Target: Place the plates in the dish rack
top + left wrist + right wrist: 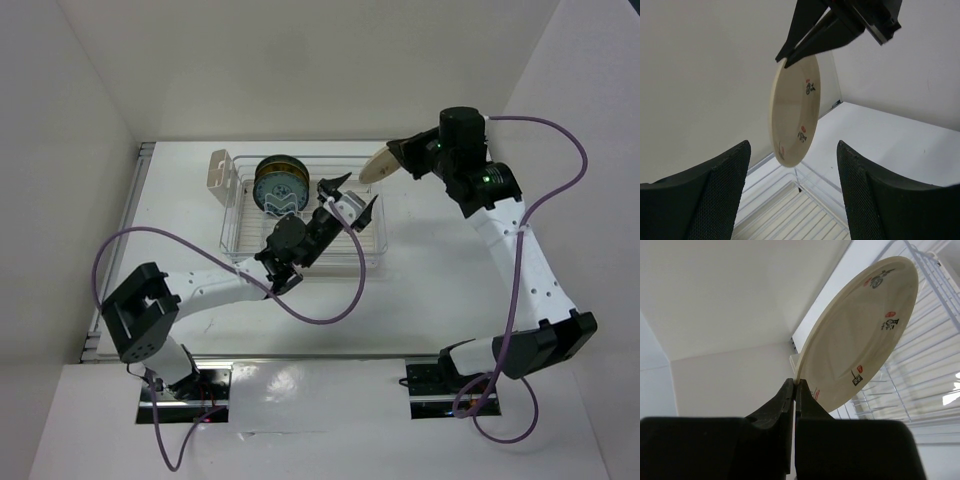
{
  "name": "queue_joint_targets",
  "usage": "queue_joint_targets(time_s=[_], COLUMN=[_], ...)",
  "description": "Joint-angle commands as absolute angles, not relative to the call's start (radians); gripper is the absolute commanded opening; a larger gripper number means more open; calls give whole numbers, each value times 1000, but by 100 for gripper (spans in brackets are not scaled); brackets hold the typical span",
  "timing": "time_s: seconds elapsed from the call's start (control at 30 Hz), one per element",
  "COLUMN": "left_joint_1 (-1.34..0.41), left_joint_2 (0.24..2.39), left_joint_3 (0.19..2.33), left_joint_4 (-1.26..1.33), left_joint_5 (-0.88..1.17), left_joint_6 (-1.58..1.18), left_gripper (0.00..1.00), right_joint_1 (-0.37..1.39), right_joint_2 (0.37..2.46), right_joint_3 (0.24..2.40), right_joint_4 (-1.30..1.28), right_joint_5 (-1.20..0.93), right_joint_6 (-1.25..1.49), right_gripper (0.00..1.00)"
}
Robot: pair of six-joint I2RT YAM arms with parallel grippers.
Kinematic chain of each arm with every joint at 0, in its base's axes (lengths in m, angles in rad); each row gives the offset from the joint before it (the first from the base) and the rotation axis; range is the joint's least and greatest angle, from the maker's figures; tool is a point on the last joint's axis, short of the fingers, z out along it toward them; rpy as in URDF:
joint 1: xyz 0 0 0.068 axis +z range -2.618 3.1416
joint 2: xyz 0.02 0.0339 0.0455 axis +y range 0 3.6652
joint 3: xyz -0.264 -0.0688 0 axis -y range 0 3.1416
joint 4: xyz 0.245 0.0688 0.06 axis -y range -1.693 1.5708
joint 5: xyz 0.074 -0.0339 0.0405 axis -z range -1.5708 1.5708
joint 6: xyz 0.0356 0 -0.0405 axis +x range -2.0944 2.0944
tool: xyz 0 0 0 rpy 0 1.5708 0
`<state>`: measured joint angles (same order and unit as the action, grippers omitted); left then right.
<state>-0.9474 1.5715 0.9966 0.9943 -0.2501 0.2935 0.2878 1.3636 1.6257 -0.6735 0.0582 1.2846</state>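
My right gripper (799,385) is shut on the rim of a cream plate (860,335) and holds it on edge in the air. In the top view the cream plate (378,163) hangs just past the far right corner of the dish rack (372,252), a white wire basket with a ribbed bottom. A teal plate (278,192) stands in the rack at its left, with an amber-brown plate (281,162) behind it. My left gripper (352,196) is open over the rack's right half. In the left wrist view the cream plate (795,112) hangs beyond the open fingers (720,190), apart from them.
A small white holder (220,172) hangs on the rack's left end. White walls close in the table at the back and on both sides. Purple cables (330,310) loop from both arms over the table in front of the rack.
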Motion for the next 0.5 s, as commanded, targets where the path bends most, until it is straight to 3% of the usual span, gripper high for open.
queue_joint_targets(time_s=[0.0,0.17,0.23,0.27,0.3,0.33,0.4,0.47], left_joint_1=[-931,-882,-859,-859,-850,-850,-838,-828], left_joint_2=[1610,1673,1687,1687,1687,1696,1697,1697], left_joint_3=[1064,1134,1143,1143,1143,1155,1164,1164], left_joint_4=[994,951,951,942,925,916,907,907], left_joint_5=[-252,-229,-197,-181,-181,-192,-192,-192], left_joint_6=[311,222,213,204,204,181,172,160], left_gripper=[76,74,67,57,40,10,0,0], right_joint_1=[313,365,365,365,365,365,365,365], right_joint_2=[1333,1333,1313,1313,1304,1304,1304,1304], right_joint_3=[1605,1605,1592,1592,1592,1592,1592,1592], right_joint_4=[-629,-649,-649,-649,-649,-649,-649,-658], right_joint_5=[19,18,18,18,28,28,28,14], right_joint_6=[1285,1296,1305,1305,1305,1305,1305,1305], right_gripper=[0,0,0,0,0,0,0,0])
